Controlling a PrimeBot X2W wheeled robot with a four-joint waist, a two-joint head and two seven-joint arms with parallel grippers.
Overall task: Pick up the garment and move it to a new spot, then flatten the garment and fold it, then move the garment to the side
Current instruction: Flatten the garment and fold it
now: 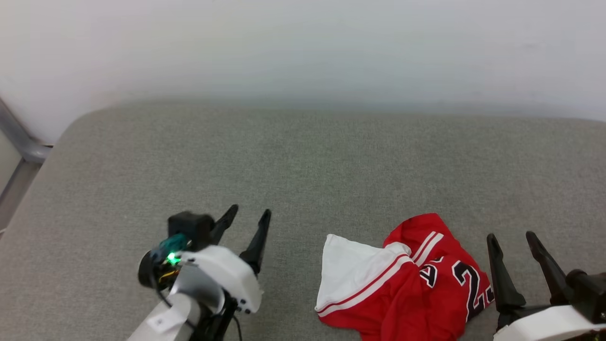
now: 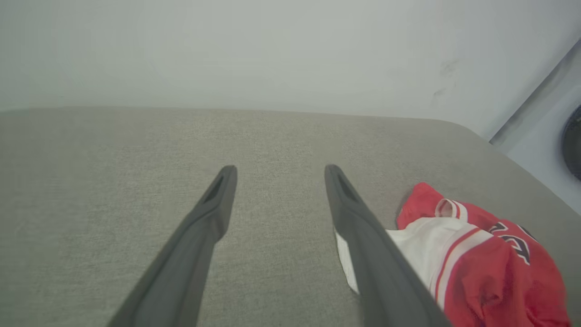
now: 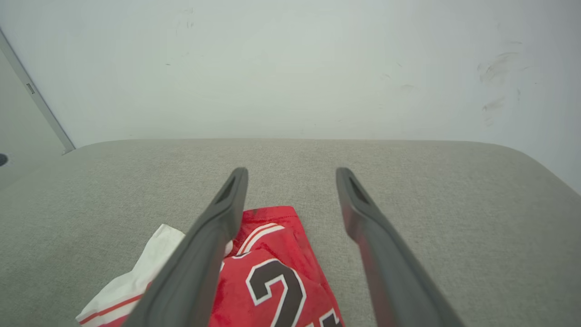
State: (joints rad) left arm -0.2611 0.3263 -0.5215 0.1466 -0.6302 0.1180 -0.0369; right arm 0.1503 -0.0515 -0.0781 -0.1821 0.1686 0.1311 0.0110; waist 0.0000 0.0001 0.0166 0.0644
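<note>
Overhead, left fingers [image 1: 258, 239] and right fingers [image 1: 499, 270], both spread, flank the crumpled garment [image 1: 407, 293]; wrist views add a scuffed wall [image 3: 499, 68].

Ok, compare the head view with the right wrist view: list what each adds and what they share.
Head view adds: the open left tool above the grey fabric cushion, on a white forearm with a green light.
Right wrist view adds: dark scuff marks on the white wall and the cushion's rounded right corner.
Both: the crumpled red jersey-style shirt with white sleeves and black numerals lying on the cushion, the wall behind, and the open right tool, holding nothing, by the shirt's right edge.
</note>
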